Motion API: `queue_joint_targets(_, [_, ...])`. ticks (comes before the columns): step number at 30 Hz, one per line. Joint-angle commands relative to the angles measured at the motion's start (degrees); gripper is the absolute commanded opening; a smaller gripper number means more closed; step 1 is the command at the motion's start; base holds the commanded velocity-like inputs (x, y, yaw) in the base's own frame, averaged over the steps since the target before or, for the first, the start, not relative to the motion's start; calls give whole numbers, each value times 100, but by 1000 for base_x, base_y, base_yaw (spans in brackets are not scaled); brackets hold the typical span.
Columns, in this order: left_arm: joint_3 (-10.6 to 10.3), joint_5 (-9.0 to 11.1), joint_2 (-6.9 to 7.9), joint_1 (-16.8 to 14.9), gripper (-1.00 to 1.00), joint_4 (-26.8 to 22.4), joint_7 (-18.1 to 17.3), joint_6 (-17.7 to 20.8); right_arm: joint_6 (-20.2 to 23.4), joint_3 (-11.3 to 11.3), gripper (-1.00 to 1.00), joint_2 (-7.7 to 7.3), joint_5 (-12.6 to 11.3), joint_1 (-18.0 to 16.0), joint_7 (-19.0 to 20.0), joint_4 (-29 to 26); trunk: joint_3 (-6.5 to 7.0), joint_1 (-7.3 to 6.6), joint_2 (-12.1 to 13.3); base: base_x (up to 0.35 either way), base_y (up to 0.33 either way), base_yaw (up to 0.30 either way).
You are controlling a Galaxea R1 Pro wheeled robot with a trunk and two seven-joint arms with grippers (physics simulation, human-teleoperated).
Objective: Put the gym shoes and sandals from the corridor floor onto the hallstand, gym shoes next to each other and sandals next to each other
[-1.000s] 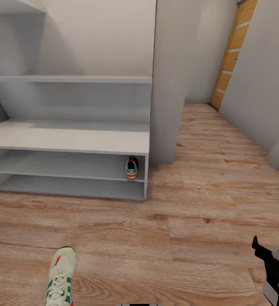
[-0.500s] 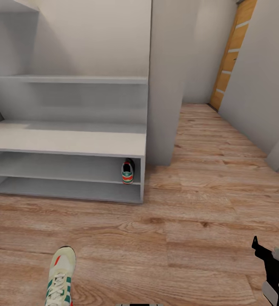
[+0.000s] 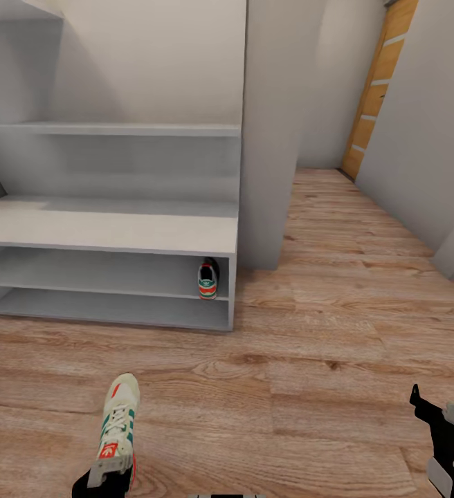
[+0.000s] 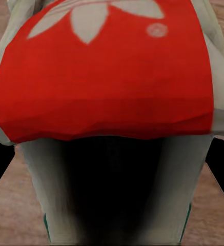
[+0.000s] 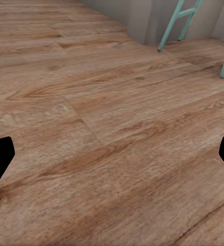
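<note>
Lighting: even, diffuse, bright; no single source evident. No glare on the plank floor (image 3: 338, 332). Soft shading under the hallstand (image 3: 109, 228) worktop darkens both open shelf levels; faint grey gradient on the wall behind. Render slightly soft, with smeared wood grain at the lower edge of the head view. Left wrist view: gym shoe (image 4: 106, 72) very close, blurred, its opening nearly black. Right wrist view: floor grain blurry, teal legs (image 5: 176, 23) soft-edged. No edge distortion noted.
</note>
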Motion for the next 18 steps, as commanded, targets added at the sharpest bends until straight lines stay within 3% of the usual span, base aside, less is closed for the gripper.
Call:
queue_joint_targets(1, [-1, -4, 0, -47, -100, 0, 4, 81, 0, -1, 100, 0, 0, 0, 0, 1, 0, 0, 0, 0, 0, 0])
queue_joint_targets(6, [-76, -7, 0, -487, -100, -2, 4, 705, 0, 0, 100, 0, 0, -1, 0, 3, 0, 0, 0, 0, 0, 0])
queue_joint_targets(11, [-112, -3, -6, -806, -100, -3, 4, 1013, 0, 2, 100, 0, 0, 0, 0, 3, 0, 0, 0, 0, 0, 0])
queue_joint_targets(18, [-127, -3, -14, -1413, -100, -8, 4, 1733, 0, 2, 100, 0, 0, 0, 0, 4, 0, 0, 0, 0, 0, 0])
